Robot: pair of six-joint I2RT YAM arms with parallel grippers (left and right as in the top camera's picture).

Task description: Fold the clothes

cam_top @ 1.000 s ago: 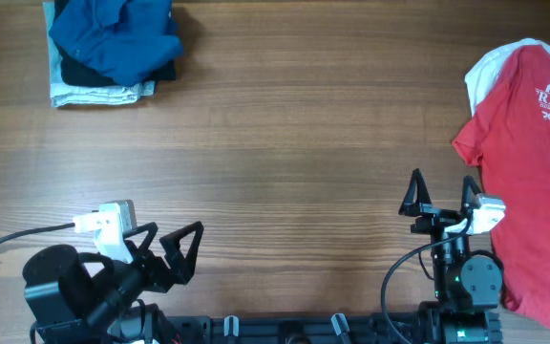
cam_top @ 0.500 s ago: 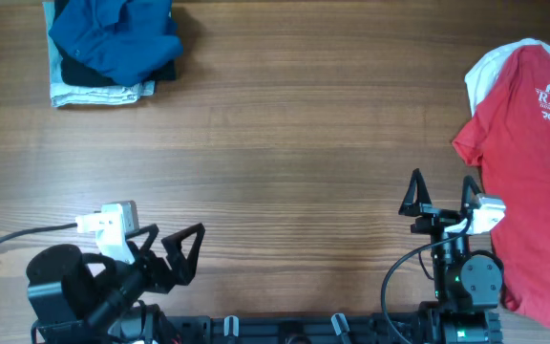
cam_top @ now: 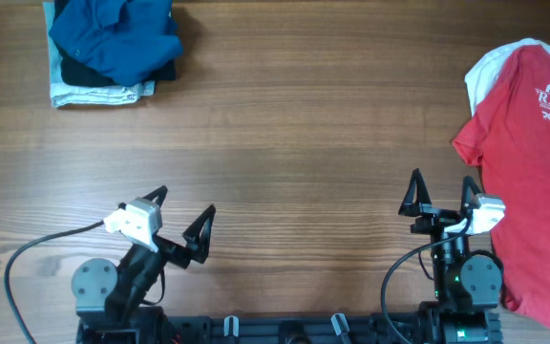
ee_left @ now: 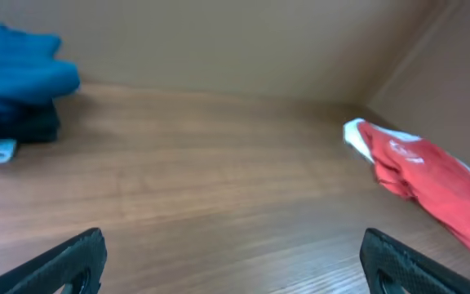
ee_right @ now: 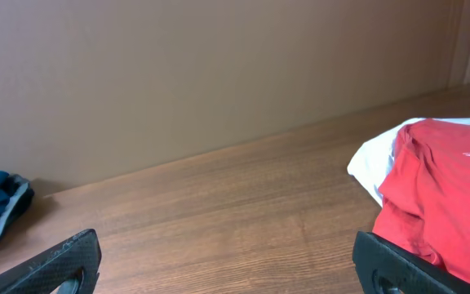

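At the far left corner of the surface (cam_top: 304, 124) the blue shirt (cam_top: 113, 38) lies rumpled on top of darker and paler folded cloth (cam_top: 94, 93); I take that for a stack set aside, out of the working area; nearer me the left hand (cam_top: 183, 203) hovers well above bare wood, jaws spread as wide as they go and gripping nothing, angled toward the middle; the middle is bare, presumably left as folding room; the right hand (cam_top: 442, 180) is likewise wide open and empty, just beside the near edge of the red shirt (cam_top: 533, 162); that shirt lies spread at the far right, lettering up, running off the frame, over a white garment (cam_top: 493, 65) that shows at its far edge; I judge it the next piece, being closest to the right hand; no fold has begun on it.
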